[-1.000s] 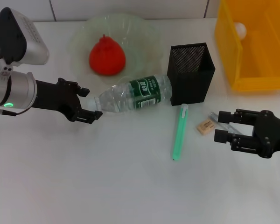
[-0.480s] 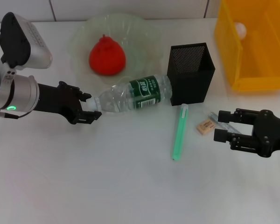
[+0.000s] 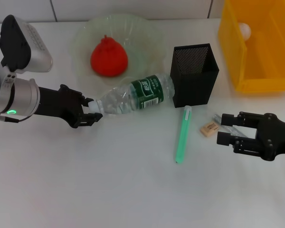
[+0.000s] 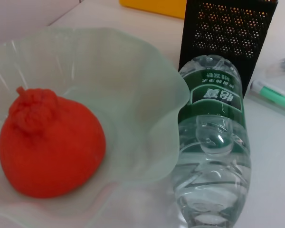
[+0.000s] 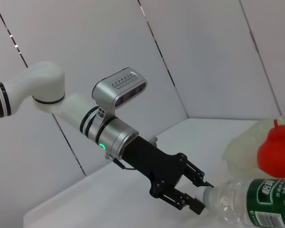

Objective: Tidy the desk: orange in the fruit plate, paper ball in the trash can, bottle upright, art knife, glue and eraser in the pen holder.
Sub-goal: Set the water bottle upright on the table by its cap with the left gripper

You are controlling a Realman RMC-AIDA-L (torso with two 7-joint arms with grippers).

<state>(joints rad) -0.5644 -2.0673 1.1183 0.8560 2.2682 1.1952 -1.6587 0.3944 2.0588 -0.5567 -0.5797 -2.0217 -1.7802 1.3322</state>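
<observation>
- The left tool sits low over the white table at the left, its fingers closed around the white-capped neck of the bottle; the right wrist view shows the same grip from the side.
- The bottle lies on its side, cap toward the left tool, its base end raised a little and touching the pen holder's near left corner; its green label faces up.
- Behind the bottle stands the fruit plate, with the orange inside it; the plate's wavy rim is just beside the bottle's shoulder.
- The pen holder stands upright near the middle of the table.
- In front of it lies a green pen-shaped art knife, pointing toward the holder.
- The eraser rests flat on the table to the right of the knife, with a clear tube, probably the glue, just beside it.
- The right tool hovers with its fingers spread apart, holding nothing, right beside the eraser.
- The trash can stands at the far right, the paper ball inside it.
</observation>
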